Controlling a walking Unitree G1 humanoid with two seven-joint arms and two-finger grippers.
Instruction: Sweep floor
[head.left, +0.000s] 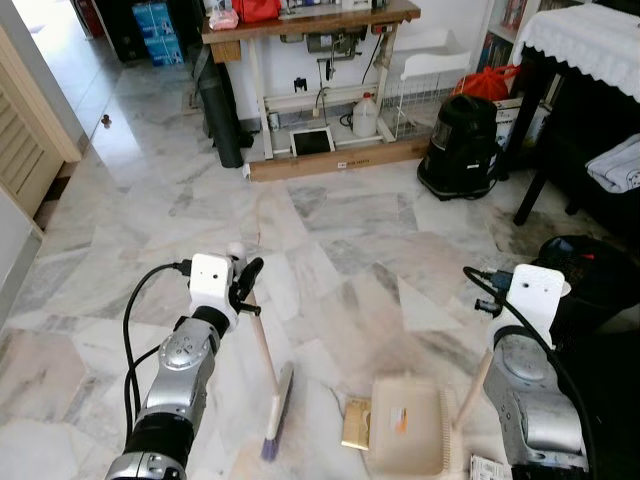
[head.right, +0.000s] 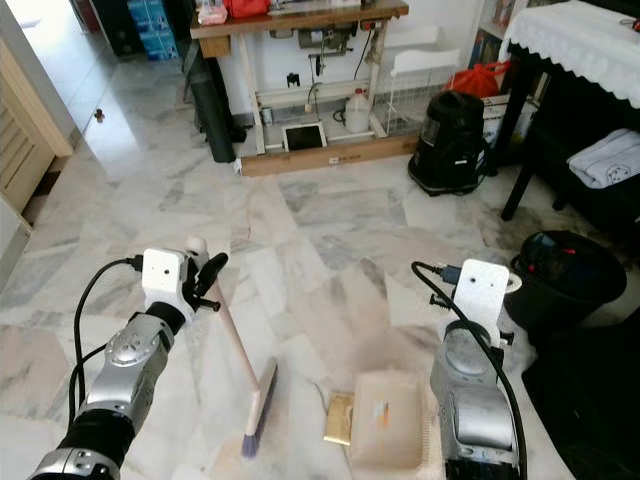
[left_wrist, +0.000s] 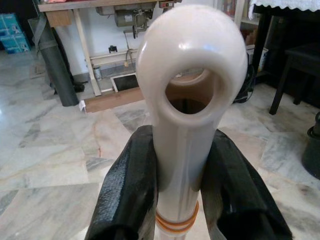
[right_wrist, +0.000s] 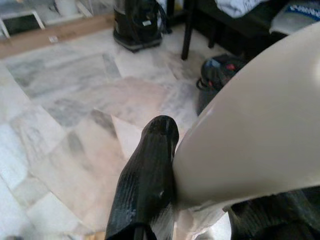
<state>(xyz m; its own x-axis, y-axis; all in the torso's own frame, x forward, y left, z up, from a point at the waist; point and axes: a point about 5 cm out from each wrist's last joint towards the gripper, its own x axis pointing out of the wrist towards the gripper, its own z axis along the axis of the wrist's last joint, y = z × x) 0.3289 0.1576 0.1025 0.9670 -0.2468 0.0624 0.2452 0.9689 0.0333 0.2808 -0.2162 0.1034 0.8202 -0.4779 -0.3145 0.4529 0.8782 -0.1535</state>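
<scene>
My left gripper (head.left: 245, 285) is shut on the cream handle of a broom (head.left: 262, 345), just under the handle's looped end (left_wrist: 190, 75). The black fingers (left_wrist: 127, 190) press it from both sides. The handle slants down to the purple-bristled broom head (head.left: 278, 412) on the marble floor. My right gripper (right_wrist: 215, 150) is shut on the thick cream handle of a dustpan (head.left: 405, 425), with one black finger (right_wrist: 150, 170) showing against it. The beige pan lies flat on the floor by my right arm. A gold wrapper (head.left: 357, 423) lies between the broom head and the pan.
A sewing table (head.left: 310, 25) stands at the far wall, a wooden plank (head.left: 335, 160) at its foot and a black roll (head.left: 222, 115) beside it. A black vacuum (head.left: 463, 147), a dark table (head.left: 580, 40) and a black bin (head.left: 590, 280) are on the right.
</scene>
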